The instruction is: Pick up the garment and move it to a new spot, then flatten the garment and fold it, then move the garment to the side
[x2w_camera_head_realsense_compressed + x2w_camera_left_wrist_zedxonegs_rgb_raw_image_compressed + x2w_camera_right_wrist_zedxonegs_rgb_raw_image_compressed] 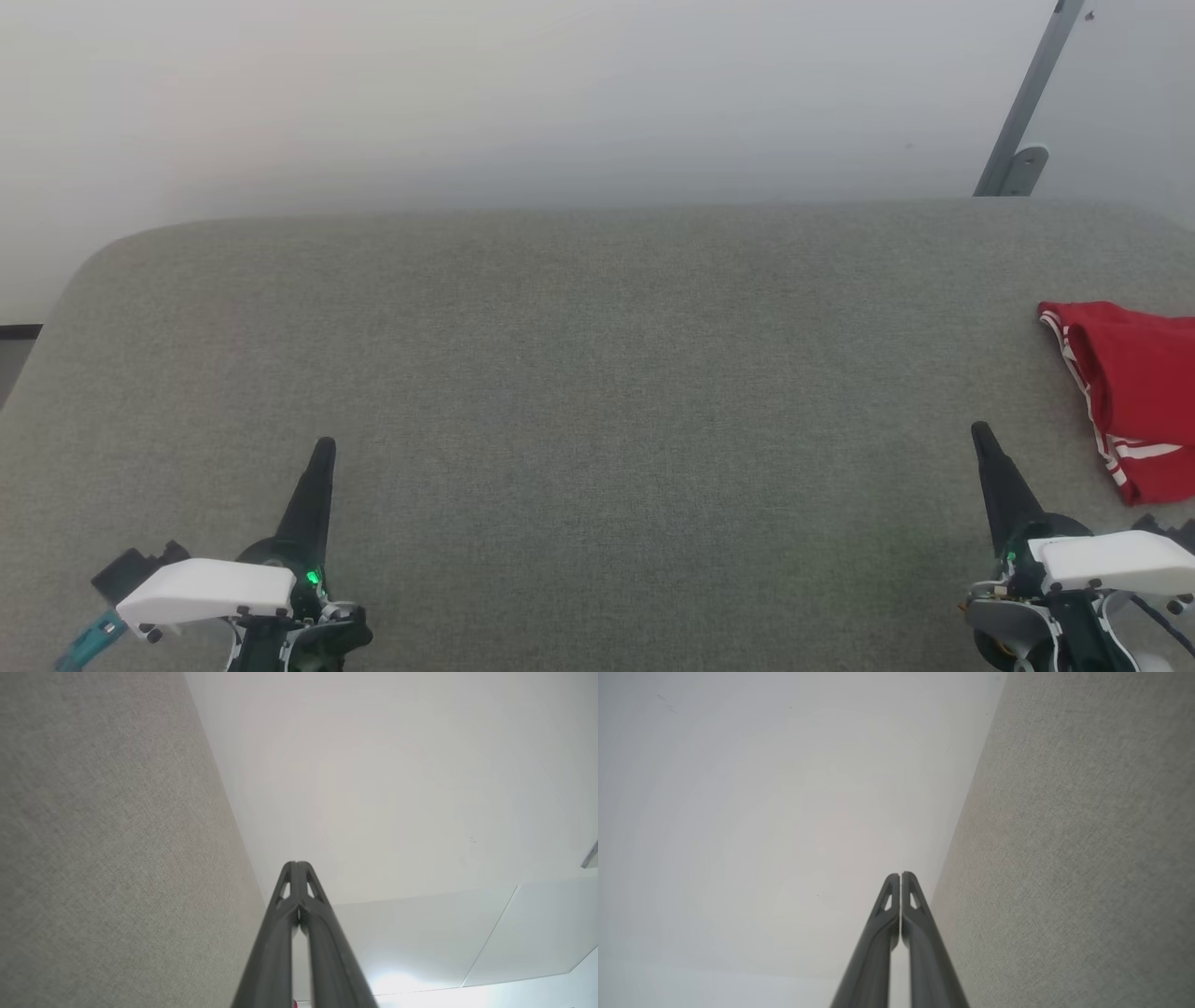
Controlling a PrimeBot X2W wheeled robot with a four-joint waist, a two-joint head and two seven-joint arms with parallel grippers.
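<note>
Lying at the right edge of the grey padded surface [597, 373], the garment [1144, 401] is a folded red bundle with its red-and-white striped trim turned toward the middle. Part of it runs out past the side of the head view, so its full extent can't be told. What shows stretches roughly from the far side toward the near side, along that right edge.

The right gripper [980, 431] sits near the surface's near right corner, fingers pointing at the far edge, with the cloth just beside it on its outer side and slightly beyond its tip. The left gripper [324, 443] is by the near left corner, well apart from the cloth, with the whole bare middle between them. Both pairs of fingers are pressed together and hold nothing.

By my reckoning the right arm is plainly the nearer one. Any reach would have to swing outward and a little forward.
</note>
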